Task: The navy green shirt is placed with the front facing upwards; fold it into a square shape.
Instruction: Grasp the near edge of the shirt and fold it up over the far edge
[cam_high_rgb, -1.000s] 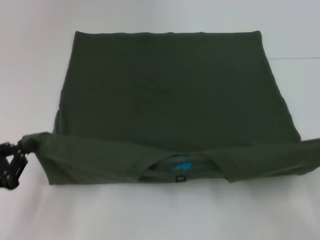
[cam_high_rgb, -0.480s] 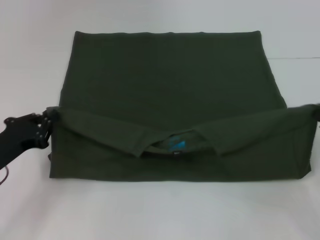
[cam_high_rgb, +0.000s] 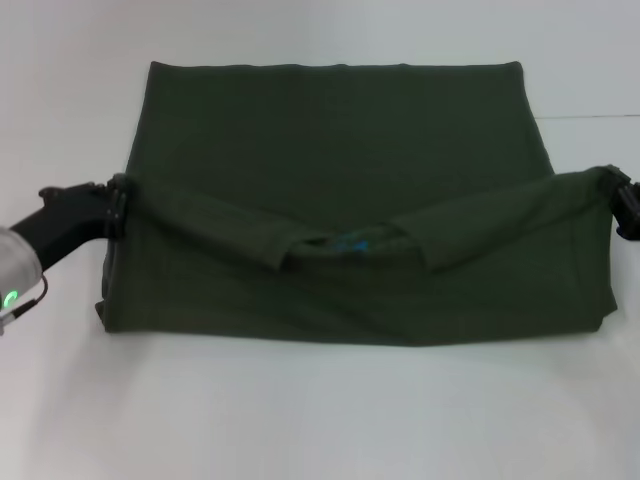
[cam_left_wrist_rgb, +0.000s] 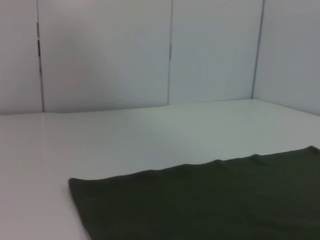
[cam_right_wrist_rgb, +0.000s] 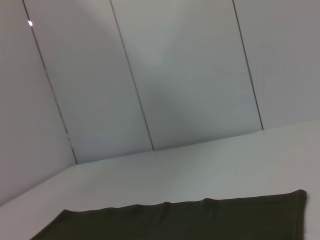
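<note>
near: navy green shirt (cam_high_rgb: 340, 180) flat on white table (cam_high_rgb: 320, 420), neck end doubled over | mid: left gripper (cam_high_rgb: 118, 205) & right gripper (cam_high_rgb: 618, 200) each clamped on a corner of the lifted fold | far: hem edge flat | tip: carry both corners level, equal pace, lay onto hem w/o slack

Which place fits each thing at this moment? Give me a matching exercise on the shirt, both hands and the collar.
Things:
1. left hand
2. right hand
3. collar opening
4. navy green shirt

Places:
A. middle of the raised fold
B. spread on the white table
C. at the fold's left end
D. at the fold's right end

Pairs: 1-C, 2-D, 3-A, 4-B
</note>
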